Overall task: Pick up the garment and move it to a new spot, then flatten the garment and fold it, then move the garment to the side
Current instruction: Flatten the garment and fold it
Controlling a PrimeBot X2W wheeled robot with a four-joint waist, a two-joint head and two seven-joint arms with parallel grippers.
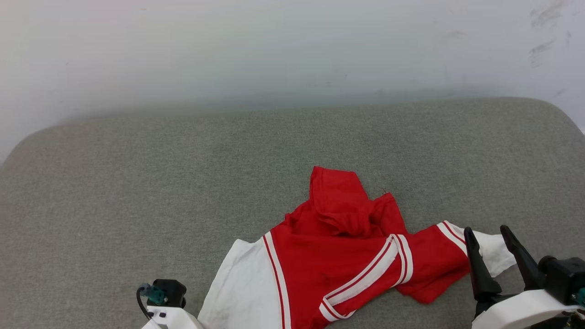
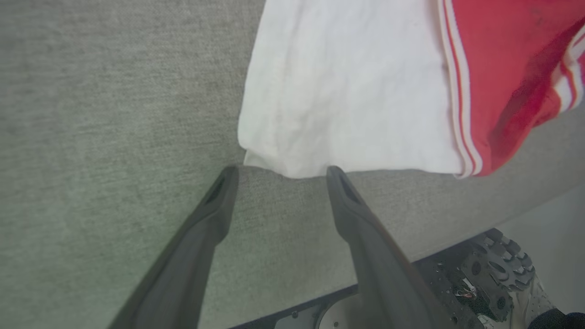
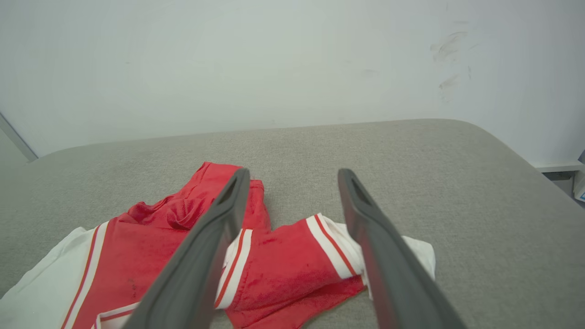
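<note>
The garment (image 1: 338, 256), a red shirt with white sleeves and red-white striped trim, lies crumpled on the grey padded surface (image 1: 183, 183) near its front edge. One white sleeve (image 2: 347, 91) spreads toward the front left, the other white sleeve (image 3: 411, 249) sticks out at the right. My left gripper (image 2: 281, 173) is open just short of the left sleeve's hem, nothing between its fingers. My right gripper (image 1: 486, 235) stands open at the garment's right end, its fingers (image 3: 365, 219) over the right sleeve and red cloth (image 3: 283, 260). Lettering is hidden.
A pale wall (image 1: 292, 50) rises behind the padded surface. The surface's front edge (image 2: 411, 256) runs close below the left gripper, with a dark frame and a shoe (image 2: 507, 274) on the floor beyond it. Bare grey padding stretches to the left and back.
</note>
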